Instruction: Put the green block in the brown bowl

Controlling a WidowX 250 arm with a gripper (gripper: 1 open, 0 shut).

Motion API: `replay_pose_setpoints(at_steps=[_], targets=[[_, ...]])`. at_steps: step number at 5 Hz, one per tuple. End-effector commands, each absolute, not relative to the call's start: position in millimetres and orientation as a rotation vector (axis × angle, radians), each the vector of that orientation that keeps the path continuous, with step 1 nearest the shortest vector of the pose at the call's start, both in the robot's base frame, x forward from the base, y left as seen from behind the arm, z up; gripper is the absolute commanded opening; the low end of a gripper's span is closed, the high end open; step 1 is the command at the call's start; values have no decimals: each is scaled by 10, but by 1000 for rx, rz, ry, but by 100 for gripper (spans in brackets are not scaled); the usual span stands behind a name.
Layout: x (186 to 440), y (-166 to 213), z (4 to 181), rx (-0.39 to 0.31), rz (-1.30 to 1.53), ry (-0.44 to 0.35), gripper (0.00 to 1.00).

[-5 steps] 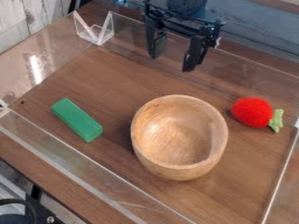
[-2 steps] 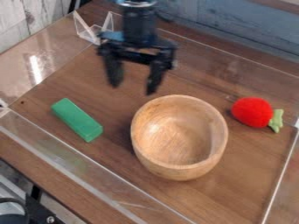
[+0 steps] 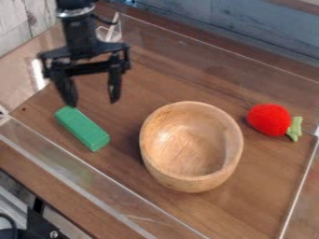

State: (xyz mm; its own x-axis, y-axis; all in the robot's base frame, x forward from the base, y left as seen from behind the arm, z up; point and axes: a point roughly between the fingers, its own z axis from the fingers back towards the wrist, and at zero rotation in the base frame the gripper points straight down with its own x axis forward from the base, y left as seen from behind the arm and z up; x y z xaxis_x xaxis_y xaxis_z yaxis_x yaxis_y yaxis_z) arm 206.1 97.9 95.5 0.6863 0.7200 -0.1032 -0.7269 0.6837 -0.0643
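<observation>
- The worktop (image 3: 187, 65) is dark brown wood with a smooth, slightly shiny face. A low clear plastic wall (image 3: 75, 201) runs around the working area; its edges catch the light.
- At the left, the gripper (image 3: 91, 96) hangs over the worktop and points down. It is black, with a round dark body above and a wide cross-piece from which two thin fingers (image 3: 66, 91) reach down. The jaws stand wide open and nothing is between them.
- Just below the gripper in the picture lies the green block (image 3: 81, 127). It is a flat, long rectangular bar of solid bright green with sharp corners and a matte face. It lies flat on the worktop, set at an angle, and it is not in the bowl. Whether the fingertips are above it or a little behind it, I cannot tell; they do not hold it.
- In the middle stands the brown bowl (image 3: 189, 145), upright, round, of light wood with thick walls and visible grain. Its inside is empty. It is near the block but apart from it.
- At the right lies a red round toy (image 3: 270, 119) with small green leaves on its right side. It is beside the bowl, not touching it.
</observation>
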Motion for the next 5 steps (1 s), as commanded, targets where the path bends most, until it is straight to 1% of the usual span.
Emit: replay_pose_setpoints(at_steps=[1,3,5], targets=[[2043,1089,951,-132,999,0,100],[2083,1210,702,-183,1249,-17,100],[2166,1319,483,-196,1396,-45,100]])
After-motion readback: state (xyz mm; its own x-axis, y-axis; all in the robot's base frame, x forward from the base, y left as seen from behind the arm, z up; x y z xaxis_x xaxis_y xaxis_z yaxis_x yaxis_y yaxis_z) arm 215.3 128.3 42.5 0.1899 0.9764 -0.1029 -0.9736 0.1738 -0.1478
